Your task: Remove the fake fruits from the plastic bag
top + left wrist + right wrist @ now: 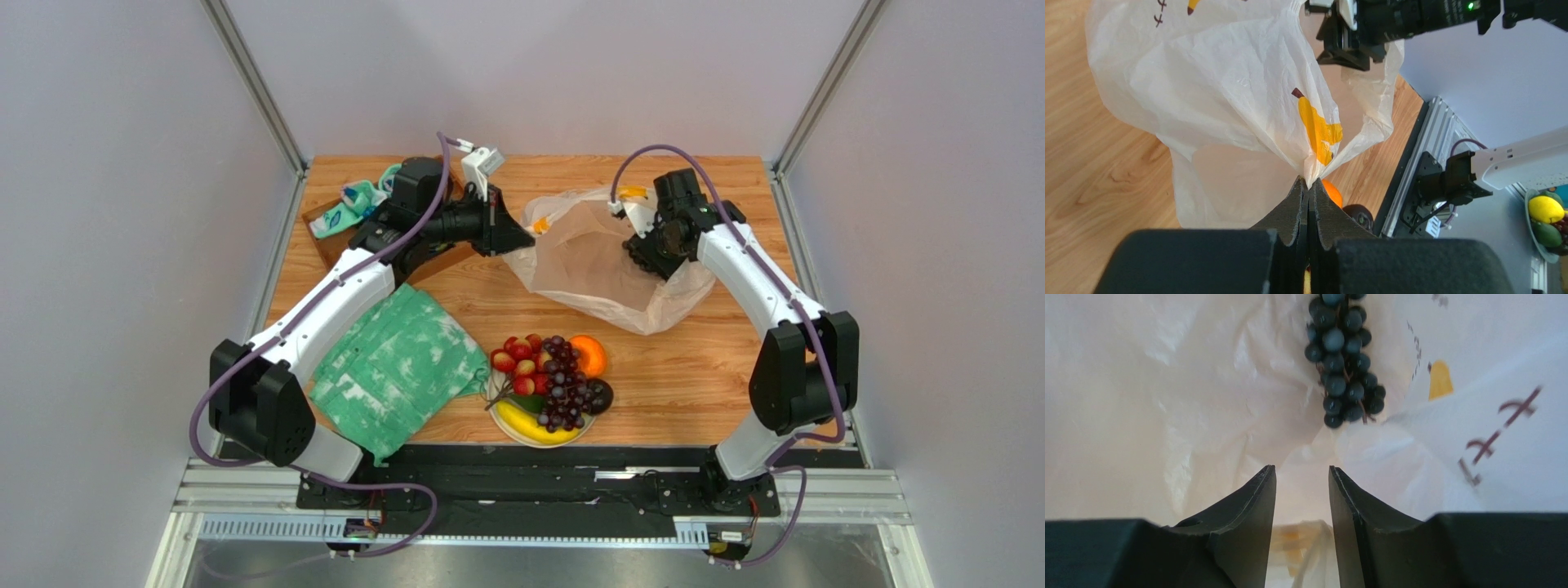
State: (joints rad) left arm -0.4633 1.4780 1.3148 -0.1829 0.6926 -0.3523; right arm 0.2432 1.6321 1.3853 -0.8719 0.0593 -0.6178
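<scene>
Top external view showed, nearest the arm bases, a plate [493, 409] on the wooden table [687, 380] carrying the fake fruits [548, 390]. A yellow banana [530, 424] lay along its near rim and a dark grape bunch [564, 382] sat in the middle. A cluster of red balls [515, 358] was at the far left, an orange [590, 354] at the far right, and a dark round fruit [600, 396] touched the grapes. A green-white mottled cloth [393, 368] lay just beside the plate on its left.

Farther out, the plastic bag [589, 263] was held up open over the wood, near the plate but apart from it. The left gripper [525, 238] met the bag's left edge. In the left wrist view its fingers [1298, 208] were pressed together, pinching a gathered fold of the film. The right gripper [635, 251] was at the bag's right side. In the right wrist view its fingers [1254, 502] were spread with nothing between them and white film all around. Past the fingertips that view showed a dark grape bunch; whether it lay inside the bag or beyond the film I could not tell.

Farthest back, teal-and-white items [350, 208] lay at the table's far-left corner.
</scene>
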